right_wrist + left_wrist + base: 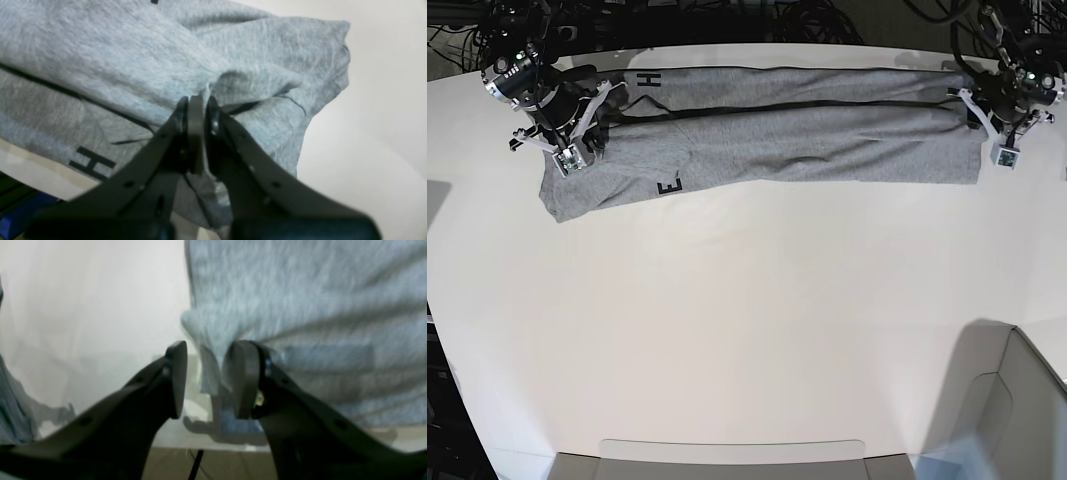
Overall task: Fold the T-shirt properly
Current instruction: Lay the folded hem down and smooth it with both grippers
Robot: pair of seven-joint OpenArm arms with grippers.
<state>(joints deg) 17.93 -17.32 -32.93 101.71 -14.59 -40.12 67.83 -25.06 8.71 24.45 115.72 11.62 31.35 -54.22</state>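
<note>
- The T-shirt (767, 140), heather grey, lies stretched in a long folded band along the far edge of the white table (747, 330), running between the 2 arms.
- Black block letters show on it: an "H" (649, 80) near the far edge and an "E" (668, 186) on the near edge, both toward the base view's left end.
- The right gripper (196, 103) sits at that left end, its jaws pressed together on a bunched fold of the T-shirt; cloth wrinkles spread from the pinch point.
- The left gripper (206, 373) is at the band's other end, at the base view's right; its jaws stand apart with a gap between them.
- A hanging tuck of grey cloth sits in that gap, lying against 1 pad (242, 380) and clear of the other, so it is not clamped.
</note>
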